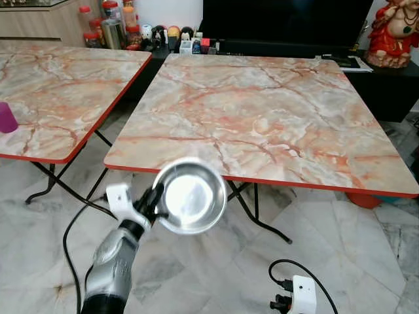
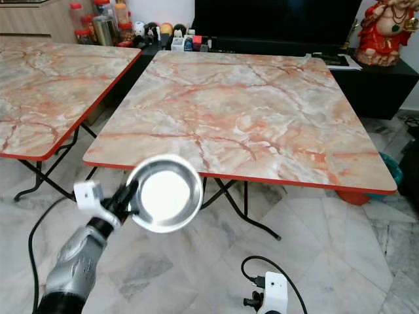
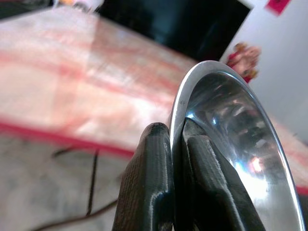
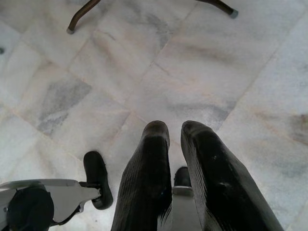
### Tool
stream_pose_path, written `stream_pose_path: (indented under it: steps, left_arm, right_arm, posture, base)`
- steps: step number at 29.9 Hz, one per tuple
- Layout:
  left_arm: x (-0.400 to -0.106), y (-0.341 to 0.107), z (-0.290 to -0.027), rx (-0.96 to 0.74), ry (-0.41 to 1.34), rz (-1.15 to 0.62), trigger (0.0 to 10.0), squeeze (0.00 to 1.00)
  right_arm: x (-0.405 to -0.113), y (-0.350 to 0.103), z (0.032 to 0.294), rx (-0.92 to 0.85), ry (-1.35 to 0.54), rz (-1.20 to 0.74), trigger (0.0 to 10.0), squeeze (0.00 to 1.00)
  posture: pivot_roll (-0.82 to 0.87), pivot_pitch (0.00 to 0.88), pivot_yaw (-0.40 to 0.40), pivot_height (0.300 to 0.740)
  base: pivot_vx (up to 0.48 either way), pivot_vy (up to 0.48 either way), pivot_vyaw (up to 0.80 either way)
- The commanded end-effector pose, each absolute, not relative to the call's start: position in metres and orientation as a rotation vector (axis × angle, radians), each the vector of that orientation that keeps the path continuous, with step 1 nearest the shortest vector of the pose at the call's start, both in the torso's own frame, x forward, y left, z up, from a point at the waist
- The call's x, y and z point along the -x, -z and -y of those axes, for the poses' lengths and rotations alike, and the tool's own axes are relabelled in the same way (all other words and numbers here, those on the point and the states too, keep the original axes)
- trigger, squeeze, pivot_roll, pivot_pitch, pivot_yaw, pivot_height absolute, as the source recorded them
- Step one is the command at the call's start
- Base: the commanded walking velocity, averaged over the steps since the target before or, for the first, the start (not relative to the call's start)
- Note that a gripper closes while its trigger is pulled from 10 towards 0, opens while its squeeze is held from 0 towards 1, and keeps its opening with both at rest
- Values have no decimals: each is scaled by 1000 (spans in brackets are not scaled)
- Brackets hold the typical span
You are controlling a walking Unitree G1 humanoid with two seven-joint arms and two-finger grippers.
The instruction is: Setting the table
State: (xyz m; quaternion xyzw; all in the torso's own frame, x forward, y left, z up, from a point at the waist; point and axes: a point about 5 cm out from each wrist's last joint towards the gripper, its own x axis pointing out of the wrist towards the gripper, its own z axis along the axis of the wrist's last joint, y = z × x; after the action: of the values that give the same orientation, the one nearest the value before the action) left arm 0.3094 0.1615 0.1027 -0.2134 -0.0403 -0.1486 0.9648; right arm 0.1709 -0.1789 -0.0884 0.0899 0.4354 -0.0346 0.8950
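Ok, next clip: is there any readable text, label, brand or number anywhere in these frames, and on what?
No text can be read in any view.
Jars and bottles behind the left marble-patterned table: labels too small to read.
Small boxes and figures on the dark cabinet: print too blurred.
Papers beside the red statue: illegible.
Round shiny steel bowl held by the left claw: no marking visible.
White power adapter on the floor: none visible.

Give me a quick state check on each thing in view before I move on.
Steel bowl: held by its rim, off the table, tilted towards the camera, nothing in it.
Left gripper: shut on the bowl's rim.
Right gripper: hangs idle over the floor, fingers close together, holding nothing.
Near table: bare top.
Purple cup: upright on the left table.
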Motion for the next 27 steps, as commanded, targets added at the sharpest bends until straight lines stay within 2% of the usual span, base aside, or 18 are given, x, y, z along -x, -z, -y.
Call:
stream_pose_path:
  steps: [1,6,13,17,27]
  left_arm:
    - [-318,-117,-154,454,291,119,10000,0]
    - [-329,-125,-142,495,273,127,10000,0]
    - [-338,-131,-112,513,323,107,10000,0]
    - [-339,-131,-111,513,322,106,10000,0]
    - [-341,-132,-109,503,334,101,10000,0]
  right_arm:
    - [-176,86,184,-184,91,-883,10000,0]
    - [-177,85,184,-198,110,-884,10000,0]
    - [-177,86,182,-204,114,-888,10000,0]
    - [-177,86,182,-205,115,-887,10000,0]
    - [-174,86,182,-184,113,-876,10000,0]
  posture:
    - [34,0,-19,740]
    - [36,0,-21,740]
    - [23,0,-11,740]
    - [23,0,-11,740]
    - [21,0,-2,740]
  base:
    - [300,0,0]
    - [378,0,0]
    - [480,0,-660]
    - [480,0,-788]
    - [480,0,0]
